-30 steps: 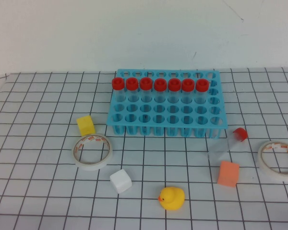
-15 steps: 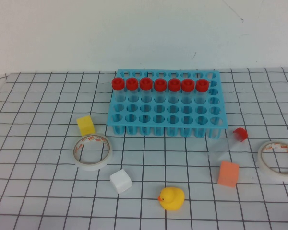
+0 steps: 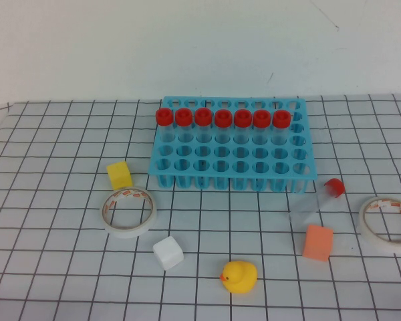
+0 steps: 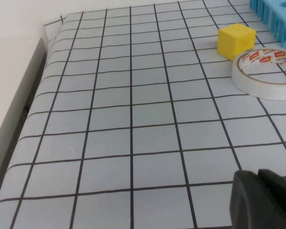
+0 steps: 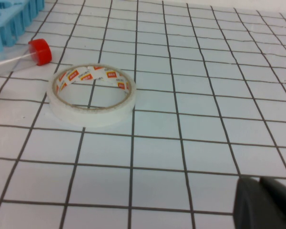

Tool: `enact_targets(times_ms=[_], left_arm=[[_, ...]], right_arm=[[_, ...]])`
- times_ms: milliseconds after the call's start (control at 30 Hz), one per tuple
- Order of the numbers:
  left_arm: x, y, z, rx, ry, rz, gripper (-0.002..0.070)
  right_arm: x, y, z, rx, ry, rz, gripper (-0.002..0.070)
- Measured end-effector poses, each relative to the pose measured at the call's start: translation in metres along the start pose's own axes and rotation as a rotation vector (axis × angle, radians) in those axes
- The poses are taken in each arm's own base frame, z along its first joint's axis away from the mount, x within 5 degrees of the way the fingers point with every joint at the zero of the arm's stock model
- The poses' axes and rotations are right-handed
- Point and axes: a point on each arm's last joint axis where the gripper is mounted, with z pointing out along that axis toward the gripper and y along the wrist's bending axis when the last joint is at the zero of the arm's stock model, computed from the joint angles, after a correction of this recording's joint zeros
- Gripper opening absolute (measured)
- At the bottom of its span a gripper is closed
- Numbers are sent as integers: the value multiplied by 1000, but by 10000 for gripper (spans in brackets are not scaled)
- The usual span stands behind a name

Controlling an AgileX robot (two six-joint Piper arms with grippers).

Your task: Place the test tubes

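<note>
A slim, clear test tube with a red cap [image 3: 315,199] lies on its side on the gridded white table [image 3: 53,267]. It is just off the front right corner of the sky-blue moulded plastic rack [image 3: 297,167], and an orange matte cube [image 3: 318,241] sits just in front of it. Seven matching capped tubes [image 3: 223,119] stand upright in one row towards the rack's back.

The loose tube looks light and stiff, with a smooth round wall that will probably roll or slide under a careless pinch. Whether it is glass or plastic I cannot tell, so it should be treated as breakable. The best hold is probably across the barrel just below the cap (the cap's edge would stop it slipping through).

The left gripper [image 4: 258,179] hangs over bare grid, well apart from the yellow cube [image 4: 235,40], with its dark fingers pressed together on nothing. The right gripper [image 5: 260,183] is likewise pressed together and empty, near a white tape roll [image 5: 90,98] that lies beside the tube.
</note>
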Motion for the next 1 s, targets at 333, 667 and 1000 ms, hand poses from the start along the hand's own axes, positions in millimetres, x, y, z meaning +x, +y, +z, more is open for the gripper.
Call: enact_targets(times_ms=[333, 667, 1000], left_arm=[[0, 0, 0, 0, -2, 0, -2], [0, 0, 0, 0, -4, -5, -2], [-21, -1, -2, 17, -235, -3, -2]], right_arm=[[0, 0, 0, 0, 0, 0, -1], [0, 0, 0, 5, 0, -31, -1], [-33, -2, -6, 53, -398, -133, -1]])
